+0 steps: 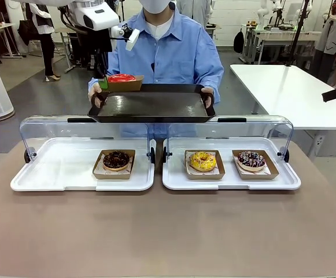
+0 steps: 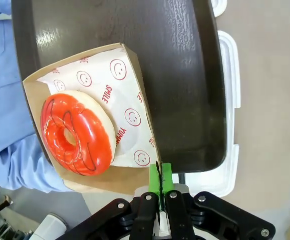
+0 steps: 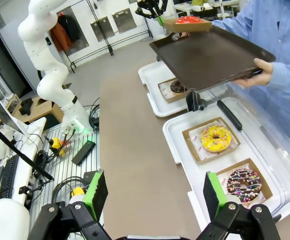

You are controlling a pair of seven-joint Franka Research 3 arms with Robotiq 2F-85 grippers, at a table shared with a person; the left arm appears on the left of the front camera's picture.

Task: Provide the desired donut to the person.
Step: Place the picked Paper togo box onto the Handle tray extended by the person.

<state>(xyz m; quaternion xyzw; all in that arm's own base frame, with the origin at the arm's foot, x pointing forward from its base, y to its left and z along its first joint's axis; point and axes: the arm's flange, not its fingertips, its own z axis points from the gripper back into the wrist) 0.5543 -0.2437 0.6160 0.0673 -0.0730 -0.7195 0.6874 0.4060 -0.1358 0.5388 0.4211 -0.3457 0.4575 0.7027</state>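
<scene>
One step in hand: handover of the red-glazed donut (image 2: pixel 77 132) to the person (image 1: pixel 168 55), judged close to complete.
Task item location: the donut sat in its paper carton (image 2: pixel 127 95) at the far-left corner of the black serving tray (image 1: pixel 150 107), which the person held across the table above the displays. Part of the carton overhung the tray rim. Whether the carton rested on the tray could not be told.
Left gripper (image 2: pixel 159 176): jaws fully clamped on the carton's edge, green pads pinching the cardboard.
Right gripper (image 3: pixel 154 192): jaws spread wide, nothing held, parked high and well apart from the displays.
Next move, judged: set the carton further in on the flat of the tray, part the jaws, then lift clear without dragging the cardboard.
Donut count: four, namely one red-glazed, one chocolate donut (image 1: pixel 116 160), one yellow donut (image 1: pixel 203 161) and one sprinkled donut (image 1: pixel 251 160).
Carton count: four, one under each donut.
Display count: two white display trays (image 1: pixel 58 174), both lids raised; the left one held one donut, the right one two.
Serving tray count: one.
</scene>
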